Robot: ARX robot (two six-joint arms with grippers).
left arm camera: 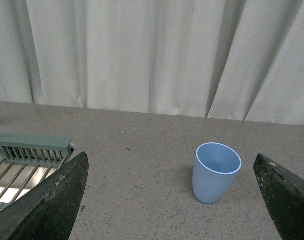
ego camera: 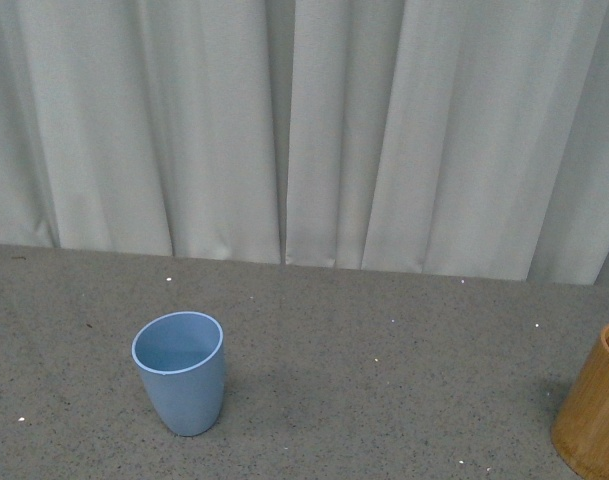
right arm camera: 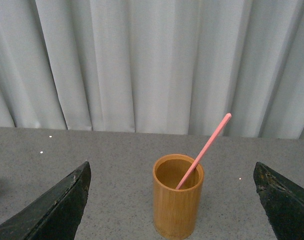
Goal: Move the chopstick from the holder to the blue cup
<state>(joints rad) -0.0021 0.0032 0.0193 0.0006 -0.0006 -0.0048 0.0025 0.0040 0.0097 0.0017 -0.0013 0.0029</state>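
Observation:
The light blue cup (ego camera: pixel 180 372) stands upright and empty on the grey speckled table, left of centre in the front view. The orange-brown holder (ego camera: pixel 596 415) is cut off at that view's right edge. In the right wrist view the holder (right arm camera: pixel 177 197) stands upright with one salmon-pink chopstick (right arm camera: pixel 204 150) leaning out of it. My right gripper (right arm camera: pixel 174 207) is open, its dark fingers (right arm camera: pixel 54 212) wide on either side, apart from the holder. My left gripper (left arm camera: pixel 171 200) is open too, with the blue cup (left arm camera: pixel 216 172) ahead between its fingers, untouched.
A grey-green rack with metal bars (left arm camera: pixel 27 160) lies on the table to one side in the left wrist view. White curtains (ego camera: pixel 304 130) hang behind the table's far edge. Neither arm shows in the front view.

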